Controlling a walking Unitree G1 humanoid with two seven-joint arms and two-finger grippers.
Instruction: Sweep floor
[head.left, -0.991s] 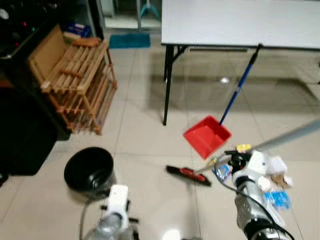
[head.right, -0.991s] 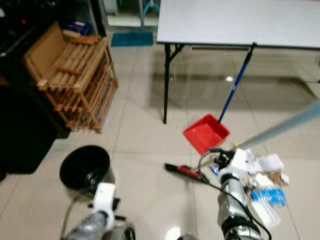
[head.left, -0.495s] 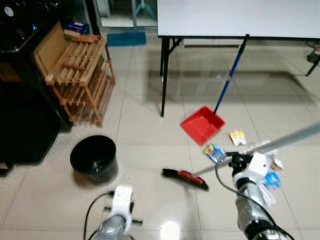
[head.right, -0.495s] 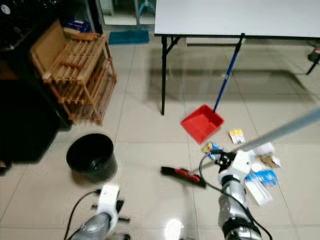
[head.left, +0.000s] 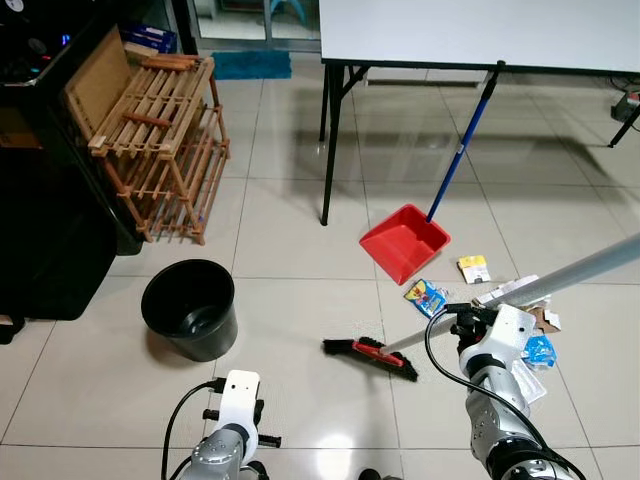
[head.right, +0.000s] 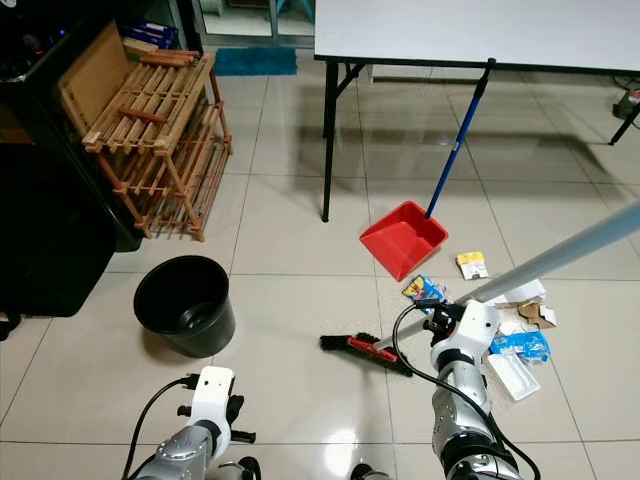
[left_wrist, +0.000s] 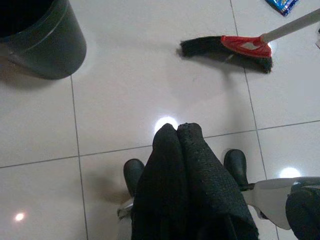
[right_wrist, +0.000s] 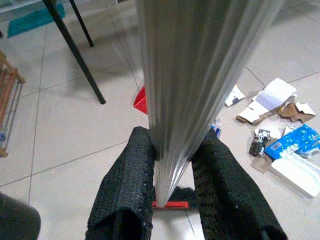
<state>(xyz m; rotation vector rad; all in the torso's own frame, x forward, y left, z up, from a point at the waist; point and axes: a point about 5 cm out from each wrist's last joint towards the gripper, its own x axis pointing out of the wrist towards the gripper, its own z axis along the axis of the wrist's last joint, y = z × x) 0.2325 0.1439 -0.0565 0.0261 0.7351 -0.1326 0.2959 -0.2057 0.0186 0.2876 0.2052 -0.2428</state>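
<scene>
- One white table at the far side, on black legs, across most of the far right.
- Wooden rack tilted at the far left, beside dark furniture.
- Pale tiled floor throughout, glossy with light spots.
- Black bucket upright on the tiles at near left, well apart from the litter.
- Red dustpan at centre right, its blue handle leaning up against the table edge.
- Broom with red-backed black bristles down on the floor, nearer than the dustpan, between bucket and litter; grey pole slanting up to the right.
- Right gripper clamped on the broom pole, one black finger on each side of it, at near right.
- Left gripper low at near left, fingers pressed together, holding nothing, pointing toward the floor near the bristles.
- Scattered litter on the right: torn cardboard, a white tray, a blue packet, a colourful wrapper just beside the dustpan, a small yellow packet farther right.
- Teal mat far off, past the rack.
</scene>
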